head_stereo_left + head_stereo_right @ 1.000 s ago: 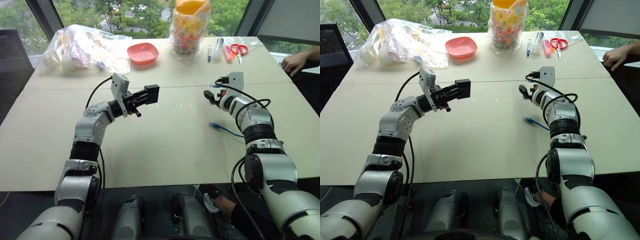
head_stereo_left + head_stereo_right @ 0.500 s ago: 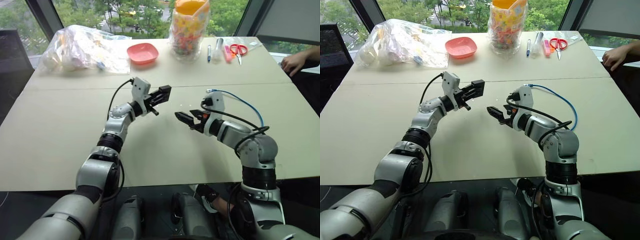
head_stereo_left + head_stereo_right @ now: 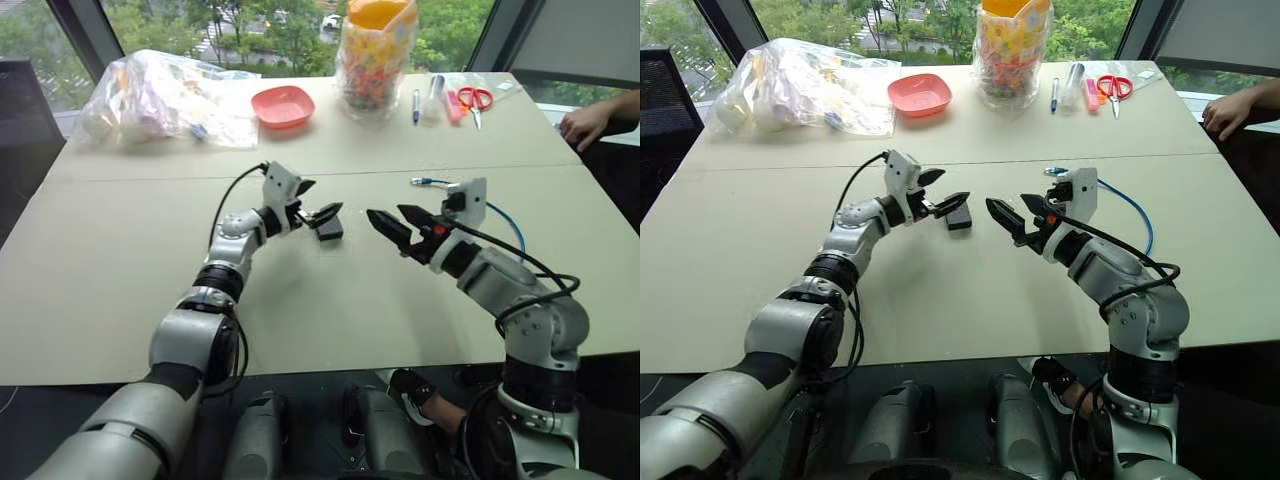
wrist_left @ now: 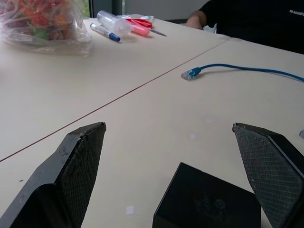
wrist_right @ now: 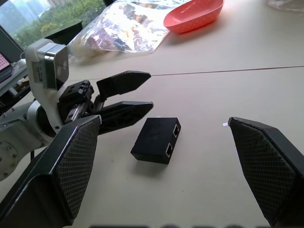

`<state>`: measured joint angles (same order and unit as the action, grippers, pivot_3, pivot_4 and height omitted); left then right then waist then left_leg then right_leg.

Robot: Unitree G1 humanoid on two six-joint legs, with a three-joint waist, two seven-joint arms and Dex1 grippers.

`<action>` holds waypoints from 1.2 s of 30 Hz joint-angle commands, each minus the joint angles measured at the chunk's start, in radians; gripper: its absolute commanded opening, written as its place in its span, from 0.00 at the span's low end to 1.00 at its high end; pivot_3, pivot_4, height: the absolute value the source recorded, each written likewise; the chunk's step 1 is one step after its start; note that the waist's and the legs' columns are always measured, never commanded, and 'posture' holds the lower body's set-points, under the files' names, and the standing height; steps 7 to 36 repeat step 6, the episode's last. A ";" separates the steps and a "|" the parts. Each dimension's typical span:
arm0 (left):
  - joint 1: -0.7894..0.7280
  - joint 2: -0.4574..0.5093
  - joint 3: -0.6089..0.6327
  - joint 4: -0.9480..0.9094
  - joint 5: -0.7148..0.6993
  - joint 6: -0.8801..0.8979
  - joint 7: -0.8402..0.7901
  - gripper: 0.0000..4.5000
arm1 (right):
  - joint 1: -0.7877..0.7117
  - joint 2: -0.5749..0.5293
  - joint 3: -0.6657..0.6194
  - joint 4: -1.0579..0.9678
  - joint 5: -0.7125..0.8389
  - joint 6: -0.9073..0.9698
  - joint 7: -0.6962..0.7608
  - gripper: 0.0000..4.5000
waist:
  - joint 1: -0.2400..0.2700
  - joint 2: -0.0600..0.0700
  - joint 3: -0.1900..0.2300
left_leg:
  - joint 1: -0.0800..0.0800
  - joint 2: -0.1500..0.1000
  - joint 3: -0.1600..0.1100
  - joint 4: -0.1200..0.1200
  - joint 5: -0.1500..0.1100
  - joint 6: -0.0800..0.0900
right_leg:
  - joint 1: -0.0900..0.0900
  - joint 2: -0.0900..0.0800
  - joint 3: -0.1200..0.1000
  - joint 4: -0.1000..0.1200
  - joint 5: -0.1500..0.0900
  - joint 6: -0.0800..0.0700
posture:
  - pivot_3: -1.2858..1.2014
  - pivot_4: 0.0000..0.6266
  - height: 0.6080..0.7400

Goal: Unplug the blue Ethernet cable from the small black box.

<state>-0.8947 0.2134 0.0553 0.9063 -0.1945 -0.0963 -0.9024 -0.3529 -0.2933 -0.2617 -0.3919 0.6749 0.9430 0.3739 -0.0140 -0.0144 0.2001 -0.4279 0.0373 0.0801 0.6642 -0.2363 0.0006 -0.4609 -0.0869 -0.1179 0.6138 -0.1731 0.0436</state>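
Box time — I see the small flat black plastic box (image 5: 156, 139) lying free between my wide-open left gripper (image 3: 946, 192) and wide-open right gripper (image 3: 396, 220); the thin blue Ethernet cable (image 4: 240, 69) lies apart — unplugged, I think.

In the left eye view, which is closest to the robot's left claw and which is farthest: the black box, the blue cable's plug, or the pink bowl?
From the left claw:
1. The small black box, lying on the table right at the claw's tips.
2. The blue Ethernet cable; its plug end lies unplugged on the table to the right, past the right claw.
3. The pink bowl, far back near the window.
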 commanded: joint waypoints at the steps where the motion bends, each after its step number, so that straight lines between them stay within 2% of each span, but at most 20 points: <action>1: 0.138 0.077 0.019 -0.390 -0.127 0.278 -0.059 0.99 | 0.044 -0.029 0.000 -0.056 0.016 -0.050 0.033 1.00 | -0.001 0.000 0.000 | 0.000 0.000 0.000 0.000 0.000 0.000 | 0.000 0.000 0.000 0.000 0.000 0.000 | 0.52 0.24 1.00; 6: 0.431 0.220 0.024 -0.905 -0.258 0.636 -0.016 0.99 | 0.128 -0.079 0.039 -0.090 -0.021 -0.118 0.062 1.00 | 0.000 0.001 0.000 | 0.001 0.000 0.000 0.000 0.000 0.000 | 0.001 0.000 0.001 0.000 0.000 0.000 | 0.52 0.24 1.00; 36: 0.431 0.220 0.024 -0.905 -0.258 0.636 -0.016 0.99 | 0.128 -0.079 0.039 -0.090 -0.021 -0.118 0.062 1.00 | 0.000 0.001 0.000 | 0.001 0.000 0.000 0.000 0.000 0.000 | 0.001 0.000 0.001 0.000 0.000 0.000 | 0.52 0.24 1.00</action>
